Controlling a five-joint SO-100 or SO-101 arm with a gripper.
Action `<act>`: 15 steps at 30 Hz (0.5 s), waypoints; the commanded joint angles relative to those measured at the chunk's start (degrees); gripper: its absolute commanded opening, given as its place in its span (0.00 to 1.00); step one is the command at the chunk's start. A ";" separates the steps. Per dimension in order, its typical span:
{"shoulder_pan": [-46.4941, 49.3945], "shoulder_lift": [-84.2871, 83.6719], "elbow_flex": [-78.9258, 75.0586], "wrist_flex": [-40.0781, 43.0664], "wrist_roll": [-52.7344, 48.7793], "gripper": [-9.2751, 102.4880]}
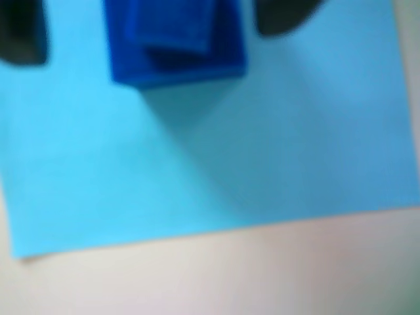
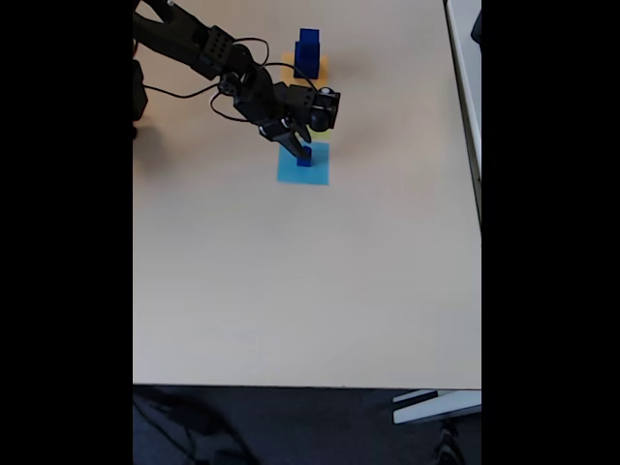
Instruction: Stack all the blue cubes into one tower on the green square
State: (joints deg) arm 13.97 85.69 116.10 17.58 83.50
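— Where's your gripper (image 2: 301,150) hanging right now?

— I'm hovering it over the light-blue square (image 1: 216,151). My fingers (image 1: 23,33) are standing spread, one on each side of a blue cube (image 1: 176,46), and they're not touching it in the wrist view.

— And that cube?

— It's sitting on the light-blue paper, near its far edge. In the fixed view, another blue stack (image 2: 308,52) is standing on the orange-yellow square (image 2: 291,73), well apart on the table (image 2: 310,281).
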 commanded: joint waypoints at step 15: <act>-1.49 -1.41 -3.43 -2.46 0.79 0.22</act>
State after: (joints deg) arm 12.83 83.58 116.02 16.52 83.67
